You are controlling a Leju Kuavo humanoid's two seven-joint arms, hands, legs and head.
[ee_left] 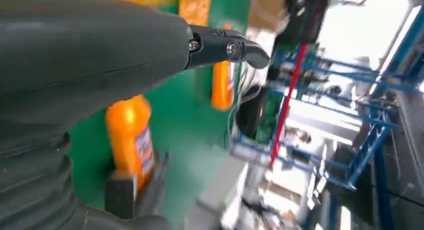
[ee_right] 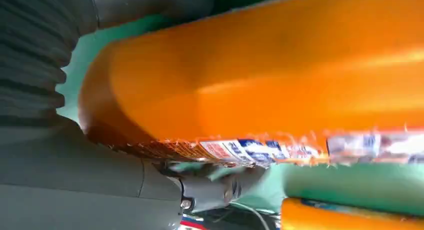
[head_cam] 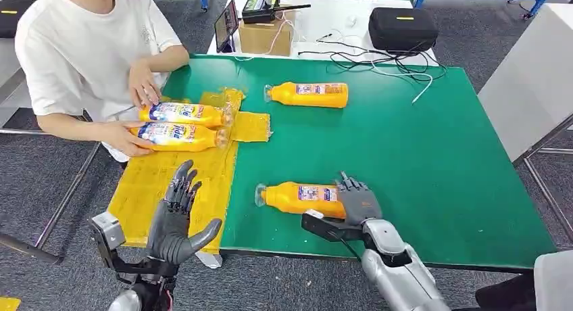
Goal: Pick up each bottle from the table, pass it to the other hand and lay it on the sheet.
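An orange bottle [head_cam: 297, 197] [ee_left: 129, 135] [ee_right: 280, 75] lies on the green table [head_cam: 419, 155] near its front edge, cap pointing left. My right hand [head_cam: 356, 201] wraps its base end, fingers over the top and the thumb [ee_right: 220, 190] under it. My left hand [head_cam: 177, 220] hovers open with fingers spread above the yellow sheet [head_cam: 169, 182]; its thumb [ee_left: 225, 47] is empty. A second orange bottle [head_cam: 307, 94] [ee_left: 221, 85] lies further back on the table. Two more bottles [head_cam: 179, 125] lie on the sheet's far end.
A person in a white shirt [head_cam: 81, 47] sits at the table's left, both hands on the two bottles on the sheet. Behind the green table stand a cardboard box [head_cam: 265, 35], a black case [head_cam: 403, 27] and loose cables [head_cam: 385, 64]. A white panel [head_cam: 534, 81] stands at right.
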